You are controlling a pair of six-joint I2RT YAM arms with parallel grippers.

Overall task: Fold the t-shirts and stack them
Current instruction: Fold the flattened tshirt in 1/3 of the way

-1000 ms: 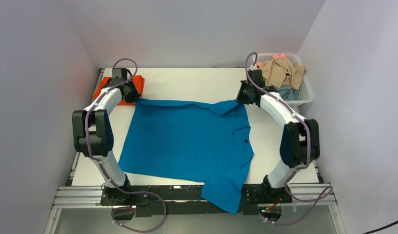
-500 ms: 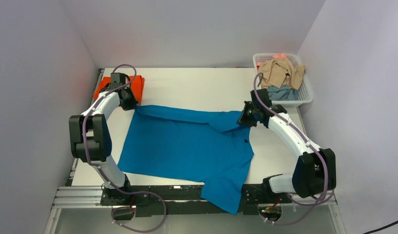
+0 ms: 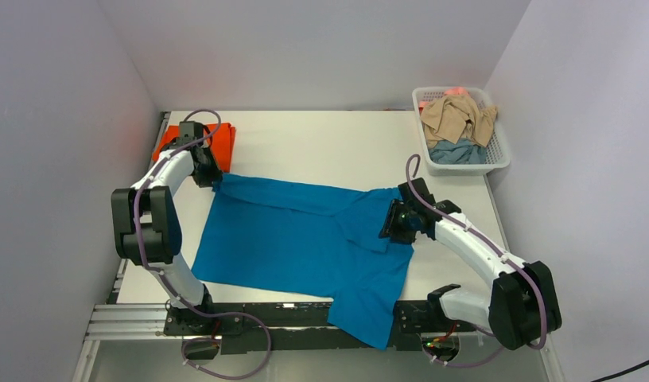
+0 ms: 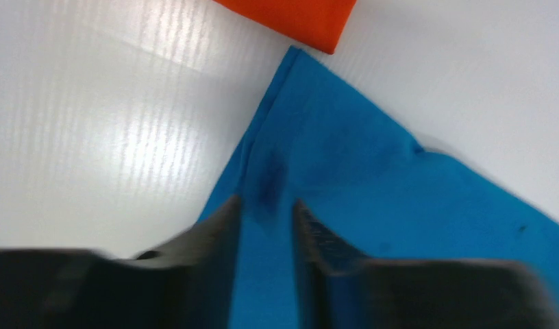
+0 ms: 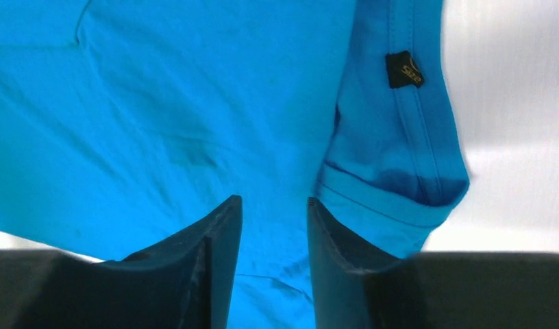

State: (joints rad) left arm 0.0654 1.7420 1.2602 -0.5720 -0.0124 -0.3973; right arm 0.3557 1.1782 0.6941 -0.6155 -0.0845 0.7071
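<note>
The teal-blue t-shirt point(image 3: 305, 239) lies spread on the white table, its far edge folded over toward me, and one sleeve hangs over the near edge. My left gripper point(image 3: 213, 179) is at the shirt's far-left corner. In the left wrist view point(image 4: 266, 202) its jaws stand a little apart over flat blue cloth point(image 4: 373, 178). My right gripper point(image 3: 387, 228) is low over the folded part near the collar. In the right wrist view point(image 5: 273, 200) its jaws are also a little apart, with blue cloth point(image 5: 181, 103) under the gap. The folded orange-red t-shirt point(image 3: 224, 137) lies at the far left point(image 4: 290, 14).
A white basket point(image 3: 500, 163) at the far right holds a beige garment point(image 3: 460, 115) and a dull grey-blue one point(image 3: 456, 151). Walls close the left, back and right sides. The shirt's black neck label point(image 5: 403, 68) shows beside the collar band.
My right gripper has swept toward me, drawing the shirt's far-right edge over onto the body. My left gripper has shifted slightly toward me at the far-left corner.
</note>
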